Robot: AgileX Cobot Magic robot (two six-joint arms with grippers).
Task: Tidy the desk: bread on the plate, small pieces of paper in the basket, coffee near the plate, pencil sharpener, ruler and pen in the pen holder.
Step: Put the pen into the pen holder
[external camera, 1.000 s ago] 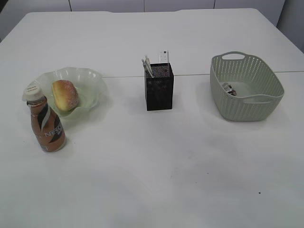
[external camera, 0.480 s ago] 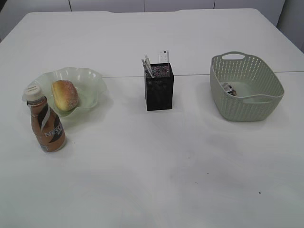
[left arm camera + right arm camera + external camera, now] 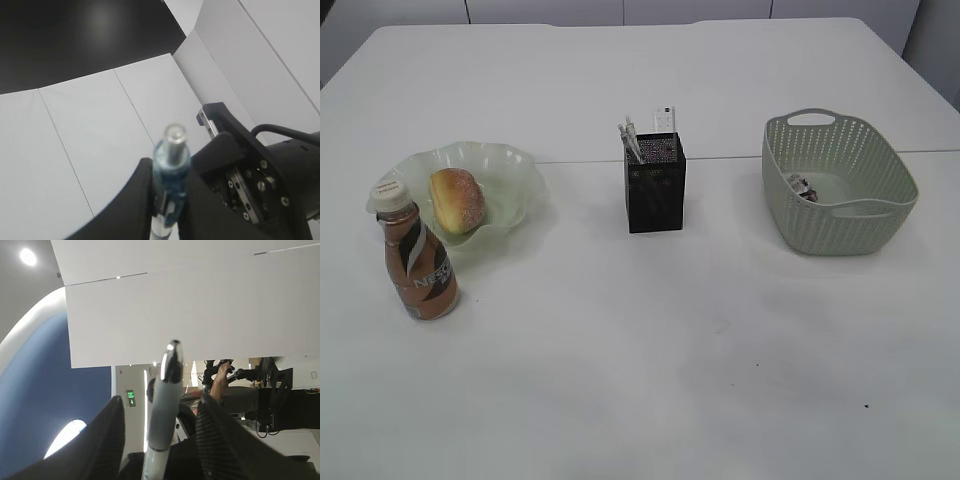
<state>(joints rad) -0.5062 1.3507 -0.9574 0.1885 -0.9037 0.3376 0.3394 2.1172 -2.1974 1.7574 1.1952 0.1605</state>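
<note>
Neither arm shows in the exterior view. On the desk (image 3: 650, 330) the bread (image 3: 455, 200) lies on the plate (image 3: 512, 158), and the coffee (image 3: 417, 262) stands upright just in front of it. The pen holder (image 3: 655, 195) in the middle holds pens (image 3: 631, 141) and the ruler (image 3: 665, 118). The basket (image 3: 840, 215) at the right holds a small crumpled piece of paper (image 3: 801, 186). The pencil sharpener is hidden. My left gripper (image 3: 170, 177) is nearly shut and empty. My right gripper (image 3: 161, 405) stands open, nothing between its jaws.
A thin seam (image 3: 740, 157) crosses the desk behind the pen holder. Both wrist cameras face upward at white panels (image 3: 125, 130) and a ceiling (image 3: 175, 315), away from the desk.
</note>
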